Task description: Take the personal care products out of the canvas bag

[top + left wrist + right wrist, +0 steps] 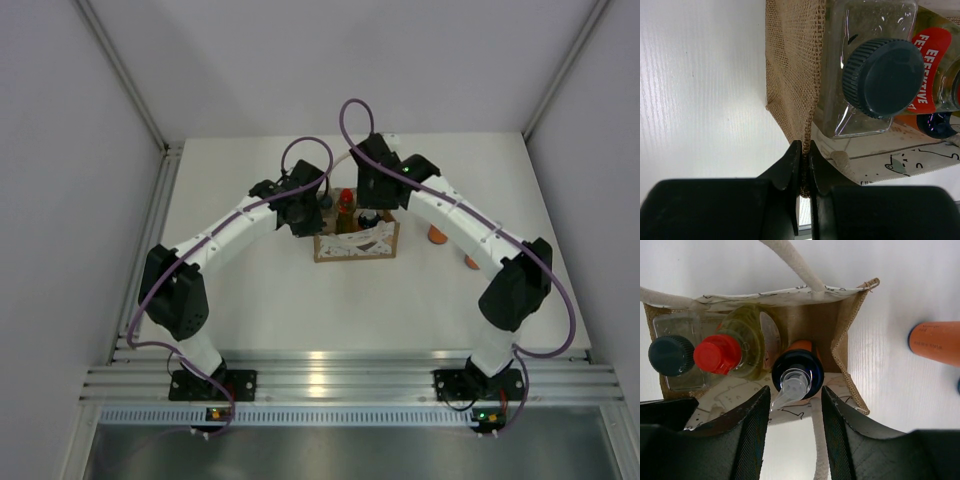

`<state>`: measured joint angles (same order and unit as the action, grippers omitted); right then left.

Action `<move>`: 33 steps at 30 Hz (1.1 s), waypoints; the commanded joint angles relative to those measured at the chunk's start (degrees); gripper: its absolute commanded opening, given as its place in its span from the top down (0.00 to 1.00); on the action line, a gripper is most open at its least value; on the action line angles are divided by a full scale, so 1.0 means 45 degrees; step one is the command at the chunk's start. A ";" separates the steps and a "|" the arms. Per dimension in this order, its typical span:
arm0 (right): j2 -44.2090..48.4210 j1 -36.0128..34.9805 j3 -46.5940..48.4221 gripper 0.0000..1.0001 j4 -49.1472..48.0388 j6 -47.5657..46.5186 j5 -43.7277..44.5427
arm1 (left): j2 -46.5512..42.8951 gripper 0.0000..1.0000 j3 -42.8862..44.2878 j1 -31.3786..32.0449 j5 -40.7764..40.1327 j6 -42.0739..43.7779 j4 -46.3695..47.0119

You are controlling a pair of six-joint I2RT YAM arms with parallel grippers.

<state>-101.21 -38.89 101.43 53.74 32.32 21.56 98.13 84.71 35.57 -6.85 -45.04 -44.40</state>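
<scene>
The canvas bag (356, 243) stands at mid-table. My left gripper (304, 214) is shut on the bag's left top edge (790, 60); in the left wrist view the tips (805, 146) pinch the burlap rim. My right gripper (376, 198) hangs open over the bag's right end, its fingers (795, 393) on either side of an orange bottle with a dark-blue collar and clear pump (798, 374). Beside it in the bag stand the yellow-green bottle with red cap (717, 354) and the clear bottle with dark cap (671, 356), which also shows in the left wrist view (883, 77).
Two orange bottles (437, 235) (471, 262) stand on the white table to the right of the bag; one shows in the right wrist view (936, 343). A cream rope handle (792, 262) arches over the bag's far side. Grey walls enclose the table.
</scene>
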 commanded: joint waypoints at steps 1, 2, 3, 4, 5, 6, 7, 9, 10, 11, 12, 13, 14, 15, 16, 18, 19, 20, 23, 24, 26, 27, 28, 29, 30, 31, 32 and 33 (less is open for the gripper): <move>-0.0009 -0.0361 0.0392 0.57 0.0559 0.0728 0.0755 | -0.0615 0.99 0.0219 0.0083 0.0214 0.0125 -0.0367; -0.0048 -0.0380 0.0352 0.57 0.0559 0.0864 0.0775 | -0.0615 0.99 0.0200 0.0064 0.0214 0.0125 -0.0367; -0.0087 -0.0400 0.0332 0.57 0.0539 0.0885 0.0775 | -0.0615 0.99 0.0219 0.0064 0.0214 0.0125 -0.0367; -0.0107 -0.0438 0.0351 0.59 0.0559 0.0905 0.0775 | -0.0595 0.99 0.0181 0.0064 0.0233 0.0125 -0.0367; -0.0165 -0.0477 0.0351 0.59 0.0559 0.0905 0.0775 | -0.0576 0.99 0.0200 0.0064 0.0253 0.0145 -0.0367; -0.0204 -0.0478 0.0351 0.59 0.0559 0.0905 0.0736 | -0.0575 0.99 0.0180 0.0064 0.0292 0.0125 -0.0348; -0.0282 -0.0497 0.0371 0.59 0.0559 0.0905 0.0716 | -0.0575 0.99 0.0161 0.0064 0.0331 0.0125 -0.0367; -0.0380 -0.0478 0.0410 0.60 0.0559 0.0924 0.0677 | -0.0595 0.99 0.0122 0.0064 0.0331 0.0145 -0.0348; -0.0458 -0.0497 0.0429 0.60 0.0539 0.0924 0.0639 | -0.0595 0.99 0.0102 0.0064 0.0312 0.0145 -0.0348; -0.0478 -0.0497 0.0449 0.60 0.0539 0.0944 0.0638 | -0.0614 0.99 0.0083 0.0064 0.0331 0.0164 -0.0367; -0.0555 -0.0478 0.0449 0.60 0.0539 0.0982 0.0638 | -0.0615 0.99 0.0083 0.0064 0.0331 0.0184 -0.0348; -0.0614 -0.0478 0.0449 0.60 0.0539 0.1022 0.0619 | -0.0595 0.99 0.0102 0.0064 0.0351 0.0203 -0.0367; -0.0634 -0.0459 0.0468 0.60 0.0539 0.1041 0.0599 | -0.0595 0.99 0.0102 0.0064 0.0370 0.0223 -0.0348; -0.0712 -0.0478 0.0468 0.60 0.0539 0.1041 0.0580 | -0.0595 0.99 0.0102 0.0064 0.0370 0.0242 -0.0367; -0.0732 -0.0478 0.0468 0.64 0.0539 0.1119 0.0580 | -0.0595 0.99 0.0083 0.0064 0.0370 0.0242 -0.0348; -0.0732 -0.0497 0.0430 0.66 0.0539 0.1158 0.0580 | -0.0575 0.99 0.0102 0.0064 0.0390 0.0262 -0.0367; -0.0732 -0.0497 0.0410 0.67 0.0539 0.1178 0.0638 | -0.0595 0.99 0.0083 0.0064 0.0390 0.0281 -0.0348; -0.0732 -0.0497 0.0371 0.67 0.0539 0.1217 0.0638 | -0.0576 0.99 0.0102 0.0064 0.0409 0.0281 -0.0348; -0.0712 -0.0517 0.0312 0.68 0.0539 0.1295 0.0657 | -0.0517 0.99 0.0083 0.0064 0.0448 0.0282 -0.0348; -0.0732 -0.0498 0.0293 0.68 0.0539 0.1276 0.0658 | -0.0478 0.99 0.0102 0.0083 0.0448 0.0281 -0.0348; -0.0771 -0.0517 0.0273 0.71 0.0539 0.1217 0.0658 | -0.0458 0.99 0.0141 0.0064 0.0468 0.0281 -0.0348; -0.0790 -0.0517 0.0196 0.71 0.0559 0.1217 0.0677 | -0.0478 0.99 0.0141 0.0064 0.0487 0.0301 -0.0348; -0.0790 -0.0517 0.0156 0.71 0.0539 0.1237 0.0658 | -0.0478 0.99 0.0141 0.0064 0.0488 0.0320 -0.0348; -0.0810 -0.0498 0.0117 0.71 0.0539 0.1217 0.0658 | -0.0497 0.99 0.0180 0.0064 0.0488 0.0340 -0.0348; -0.0849 -0.0497 0.0040 0.71 0.0539 0.1217 0.0658 | -0.0497 0.99 0.0161 0.0064 0.0468 0.0340 -0.0348; -0.0868 -0.0497 0.0000 0.71 0.0539 0.1217 0.0638 | -0.0517 0.99 0.0141 0.0064 0.0449 0.0359 -0.0348; -0.0869 -0.0497 -0.0020 0.71 0.0539 0.1217 0.0657 | -0.0517 0.99 0.0141 0.0083 0.0448 0.0360 -0.0348; -0.0927 -0.0517 -0.0078 0.72 0.0539 0.1198 0.0658 | -0.0517 0.99 0.0141 0.0064 0.0429 0.0360 -0.0348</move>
<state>-104.71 -39.75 101.27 54.85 37.32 23.11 98.13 84.71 35.57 -6.46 -44.40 -44.40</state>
